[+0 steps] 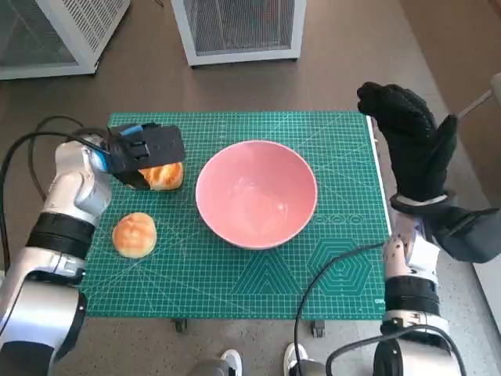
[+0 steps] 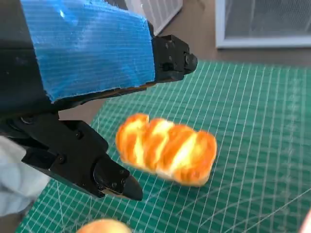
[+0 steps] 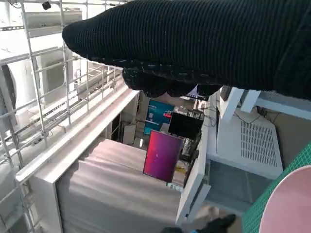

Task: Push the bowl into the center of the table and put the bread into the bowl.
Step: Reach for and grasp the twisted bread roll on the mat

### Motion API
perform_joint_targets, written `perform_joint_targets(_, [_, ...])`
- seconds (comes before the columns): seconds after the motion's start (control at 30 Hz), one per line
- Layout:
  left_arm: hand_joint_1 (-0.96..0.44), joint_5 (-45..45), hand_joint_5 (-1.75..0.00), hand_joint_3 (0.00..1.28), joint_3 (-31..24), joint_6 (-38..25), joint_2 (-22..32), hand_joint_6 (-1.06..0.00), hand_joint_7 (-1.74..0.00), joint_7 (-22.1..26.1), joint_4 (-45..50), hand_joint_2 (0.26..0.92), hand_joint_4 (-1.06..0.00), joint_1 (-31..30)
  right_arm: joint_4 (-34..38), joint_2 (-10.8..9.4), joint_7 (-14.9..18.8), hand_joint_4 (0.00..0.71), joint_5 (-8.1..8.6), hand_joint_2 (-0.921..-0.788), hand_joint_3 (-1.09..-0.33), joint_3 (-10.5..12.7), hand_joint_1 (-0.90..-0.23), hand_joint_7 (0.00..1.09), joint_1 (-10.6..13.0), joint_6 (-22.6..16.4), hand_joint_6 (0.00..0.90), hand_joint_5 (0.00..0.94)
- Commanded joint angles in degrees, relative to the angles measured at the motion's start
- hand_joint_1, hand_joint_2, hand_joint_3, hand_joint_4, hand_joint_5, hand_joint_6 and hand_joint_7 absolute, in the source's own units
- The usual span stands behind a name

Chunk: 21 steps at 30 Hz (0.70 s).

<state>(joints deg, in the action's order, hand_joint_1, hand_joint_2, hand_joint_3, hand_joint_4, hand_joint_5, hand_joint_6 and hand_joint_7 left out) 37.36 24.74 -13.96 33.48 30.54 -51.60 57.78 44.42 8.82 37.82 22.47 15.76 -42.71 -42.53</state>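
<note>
The pink bowl [image 1: 256, 193] stands about mid-mat on the green cutting mat [image 1: 235, 290]; its rim also shows in the right wrist view [image 3: 287, 204]. An oblong, striped golden bread [image 1: 165, 176] lies to the bowl's left. My left hand [image 1: 145, 149] hovers over it. In the left wrist view that bread [image 2: 165, 148] lies on the mat between the spread black fingers [image 2: 99, 170], with gaps on both sides. A round bun [image 1: 135, 233] sits nearer the front left. My right hand [image 1: 407, 141] is raised by the mat's right edge, fingers extended, holding nothing.
White mesh-fronted cabinets [image 1: 235, 27] stand on the floor beyond the table. Black cables [image 1: 31, 157] loop beside my left arm and another crosses the mat's front right corner [image 1: 329, 270]. A person's shoes [image 1: 227, 362] show at the table's front edge.
</note>
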Motion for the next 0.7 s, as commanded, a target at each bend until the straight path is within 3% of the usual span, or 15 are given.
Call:
perform_joint_targets(0.03, [-0.07, 1.2, 0.00, 0.01, 1.5, 1.6, -0.9, -0.17, -0.01, -1.4, -4.0, 0.681, -0.02, 2.6, 0.1, 0.2, 0.6, 0.172, 0.67, -0.921, -0.803, 0.1, -0.701, 0.28, 1.0, 1.2, 0.094, 0.001])
perform_joint_targets(0.7, [-0.10, 2.5, 0.00, 0.02, 5.1, 5.3, -4.3, -0.18, -0.01, -7.7, -15.8, 0.709, -0.02, 4.3, -0.6, 0.2, 1.0, 0.182, 1.15, -0.921, -0.792, 0.2, -0.702, 0.28, 1.2, 1.6, 0.106, 0.004])
